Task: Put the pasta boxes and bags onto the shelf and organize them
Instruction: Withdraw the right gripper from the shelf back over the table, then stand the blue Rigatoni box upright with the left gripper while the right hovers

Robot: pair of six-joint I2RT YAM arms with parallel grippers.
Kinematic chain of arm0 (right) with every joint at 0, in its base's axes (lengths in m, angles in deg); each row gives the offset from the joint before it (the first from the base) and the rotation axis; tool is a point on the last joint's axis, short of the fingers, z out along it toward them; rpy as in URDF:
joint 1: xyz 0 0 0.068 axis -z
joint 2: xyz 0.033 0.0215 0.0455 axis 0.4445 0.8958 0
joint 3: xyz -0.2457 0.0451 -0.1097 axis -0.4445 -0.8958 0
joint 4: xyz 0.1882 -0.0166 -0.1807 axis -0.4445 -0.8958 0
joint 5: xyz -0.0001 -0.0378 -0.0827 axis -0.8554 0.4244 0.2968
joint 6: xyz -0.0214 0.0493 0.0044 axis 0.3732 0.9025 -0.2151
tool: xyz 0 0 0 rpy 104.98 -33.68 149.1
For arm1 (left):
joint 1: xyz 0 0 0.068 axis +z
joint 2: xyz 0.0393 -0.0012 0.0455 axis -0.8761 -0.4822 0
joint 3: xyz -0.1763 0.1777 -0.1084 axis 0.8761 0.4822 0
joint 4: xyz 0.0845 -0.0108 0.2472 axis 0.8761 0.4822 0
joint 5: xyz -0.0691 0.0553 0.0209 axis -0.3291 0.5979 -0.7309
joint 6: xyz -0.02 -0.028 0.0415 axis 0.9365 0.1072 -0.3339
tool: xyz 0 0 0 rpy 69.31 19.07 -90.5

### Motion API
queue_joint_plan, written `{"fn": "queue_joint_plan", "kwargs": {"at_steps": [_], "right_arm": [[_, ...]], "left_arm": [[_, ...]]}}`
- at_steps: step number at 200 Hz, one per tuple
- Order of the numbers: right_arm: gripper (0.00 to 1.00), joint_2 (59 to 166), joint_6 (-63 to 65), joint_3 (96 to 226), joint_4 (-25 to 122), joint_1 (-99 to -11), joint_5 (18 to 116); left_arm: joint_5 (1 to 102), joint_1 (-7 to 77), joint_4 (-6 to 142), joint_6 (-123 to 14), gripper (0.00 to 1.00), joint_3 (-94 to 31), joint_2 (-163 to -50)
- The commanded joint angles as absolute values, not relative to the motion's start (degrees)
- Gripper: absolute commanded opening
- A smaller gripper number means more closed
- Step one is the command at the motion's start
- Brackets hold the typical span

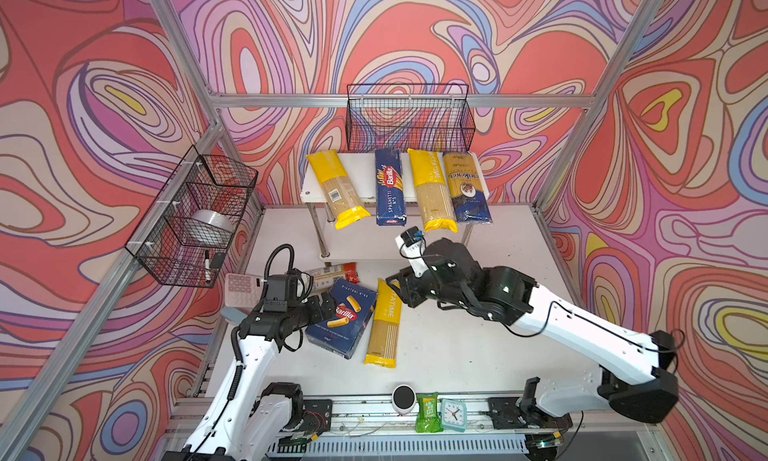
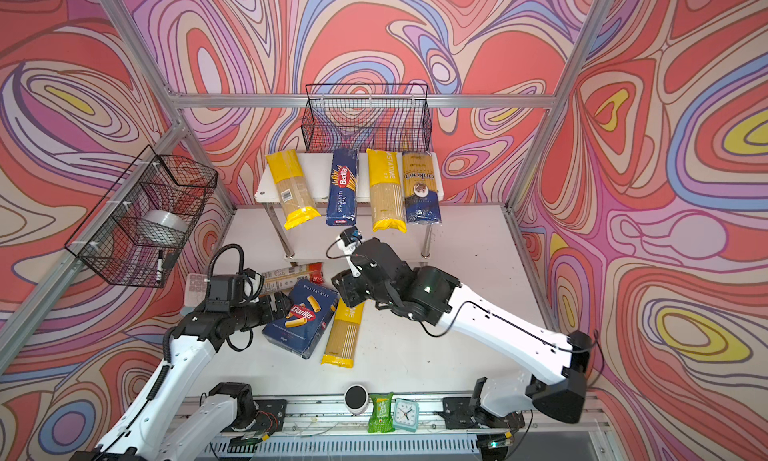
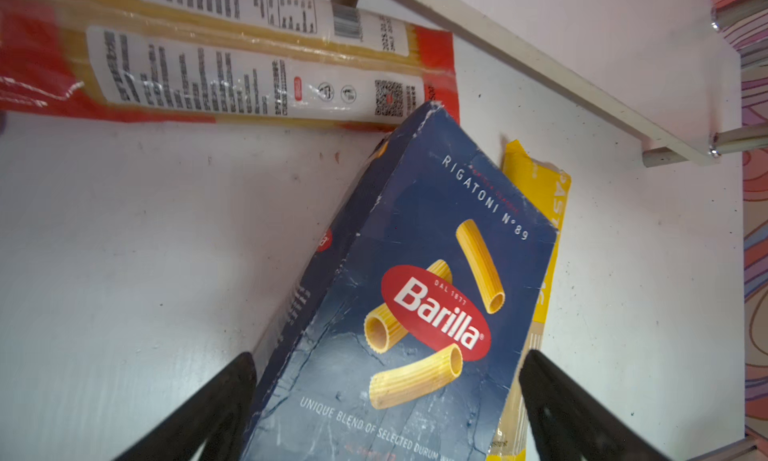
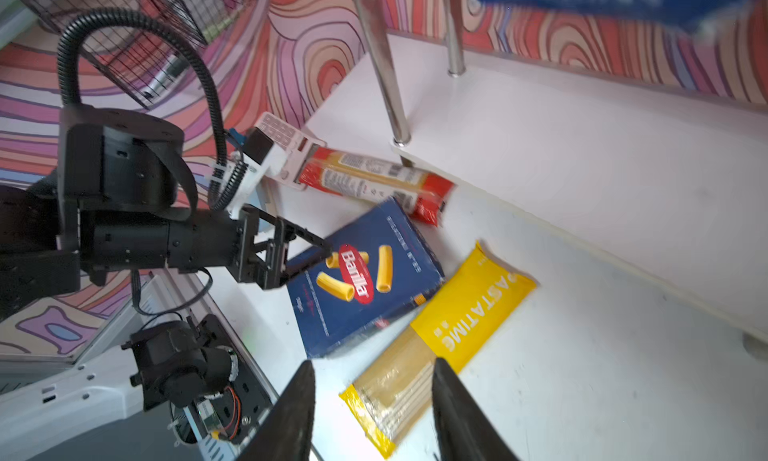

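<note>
One counter (image 1: 478, 346): white; I see three packs lying on it, in front of the shelf.
Shelf (image 1: 365, 176): white, two tiers on chrome legs, at the back of the counter. Four packs lie side by side on its top board, near ends hanging over the front edge.
Rigatoni box (image 1: 343, 315): dark blue, flat on the counter, face up, one long edge against the counter yellow-ended packet (image 1: 384, 326).
Top board, left to right in both top views: left yellow-ended packet (image 1: 336, 189), spaghetti box (image 1: 390, 187), middle yellow-ended packet (image 1: 432, 191), gold and dark blue packet (image 1: 467, 187).
Red-ended packet (image 3: 249, 76): on the counter by the shelf's lower front corner; the rigatoni box's far corner meets it.
Left gripper (image 3: 388, 355): jaws spread wide, above the rigatoni box's left side. They do not touch it.
Right gripper (image 4: 374, 367): jaws parted, nothing clamped; it hangs above the counter yellow-ended packet.
</note>
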State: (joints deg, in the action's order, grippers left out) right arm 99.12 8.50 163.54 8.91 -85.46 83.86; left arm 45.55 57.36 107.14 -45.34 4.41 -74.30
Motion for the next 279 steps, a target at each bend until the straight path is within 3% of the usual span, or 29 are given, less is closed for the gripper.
{"fn": "queue_joint_plan", "kwargs": {"at_steps": [1,29,87,180,279], "right_arm": [[0.5,94.5,16.6,153.4,10.4,-85.5,86.4],[0.51,88.6,19.8,145.0,10.8,-85.5,87.1],[0.58,82.3,19.4,134.3,17.8,-85.5,88.5],[0.61,81.3,21.0,131.1,17.6,-85.5,90.2],[0.61,81.1,23.7,127.0,19.5,-85.5,88.8]], "left_arm": [[49.1,57.0,101.9,-42.6,1.0,6.6,-72.6],[53.9,56.8,99.9,-44.3,1.0,8.8,-69.8],[50.7,55.2,90.5,-45.3,1.0,13.8,-74.0],[46.4,54.0,85.2,-45.4,1.0,12.7,-82.8],[51.2,34.2,81.9,-36.2,1.0,11.6,-84.6]]}}
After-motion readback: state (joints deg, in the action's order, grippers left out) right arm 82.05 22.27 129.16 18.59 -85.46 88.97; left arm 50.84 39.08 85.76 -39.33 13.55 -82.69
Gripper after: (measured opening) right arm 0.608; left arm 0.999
